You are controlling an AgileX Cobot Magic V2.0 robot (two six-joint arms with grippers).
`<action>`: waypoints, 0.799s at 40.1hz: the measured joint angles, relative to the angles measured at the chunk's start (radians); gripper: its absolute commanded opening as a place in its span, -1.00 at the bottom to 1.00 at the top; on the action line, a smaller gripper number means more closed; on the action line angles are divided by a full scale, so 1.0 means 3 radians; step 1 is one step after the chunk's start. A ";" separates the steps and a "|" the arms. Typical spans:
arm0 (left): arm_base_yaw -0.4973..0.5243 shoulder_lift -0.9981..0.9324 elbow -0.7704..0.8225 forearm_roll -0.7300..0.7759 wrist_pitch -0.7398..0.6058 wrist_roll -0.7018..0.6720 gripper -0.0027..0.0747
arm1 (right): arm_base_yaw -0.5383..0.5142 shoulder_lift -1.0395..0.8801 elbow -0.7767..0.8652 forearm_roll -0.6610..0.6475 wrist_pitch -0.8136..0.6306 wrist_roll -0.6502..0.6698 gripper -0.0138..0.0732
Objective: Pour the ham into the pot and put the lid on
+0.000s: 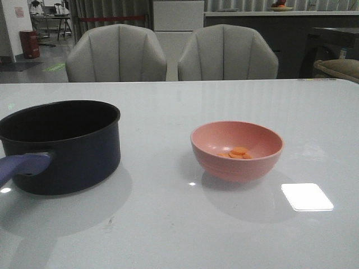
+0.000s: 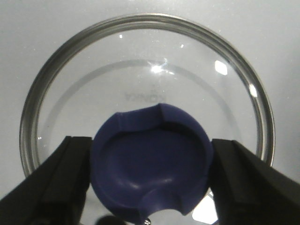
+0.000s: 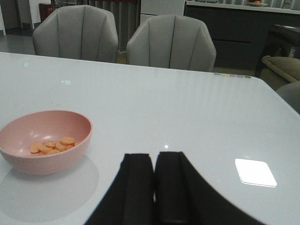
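Ham (image 1: 237, 152): a few orange slices lying in the bottom of the pink bowl (image 1: 263, 159); none poured yet.
Bowl: stands upright on the white surface (image 1: 168, 224), right of the middle, nearer the front edge than the far one.
Pot (image 1: 84, 151): open and seemingly empty, toward the left edge of the surface, well apart from the bowl, its handle (image 1: 22, 165) pointing to the front left.
Lid (image 2: 140, 65): held by the knob just above the white surface, knob (image 2: 150, 164) up; seen only from the left wrist, so I cannot tell where over the surface it is.
Left gripper (image 2: 150, 180): jaws closed on the knob, one on each side of it, gripping it.
Right gripper (image 3: 154, 187): jaws closed together, holding nothing, well above the surface, with the bowl off to one side and apart.
Step in hand: judged the very start; pouring has not begun and the pot is uncovered.
Next move: the right jaws would need to open, reach the bowl's rim, grip it, carry it over the pot and tip it; the left side already holds the knob, but the lid should wait until the ham is in.
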 measured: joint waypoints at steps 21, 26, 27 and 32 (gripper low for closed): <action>0.0000 0.0196 0.0000 0.0000 -0.0072 0.0008 0.57 | 0.0000 0.0000 0.0000 0.0000 0.0000 0.0000 -0.34; 0.0000 0.0196 0.0000 0.0000 -0.0079 0.0008 0.56 | 0.0000 0.0000 0.0000 0.0000 0.0000 0.0000 -0.34; 0.0000 0.0196 0.0000 0.0000 -0.0079 0.0008 0.54 | 0.0000 0.0000 0.0000 0.0000 0.0000 0.0000 -0.34; 0.0000 0.0196 0.0000 0.0013 -0.0079 0.0013 0.52 | 0.0000 0.0000 0.0000 0.0000 0.0000 0.0000 -0.34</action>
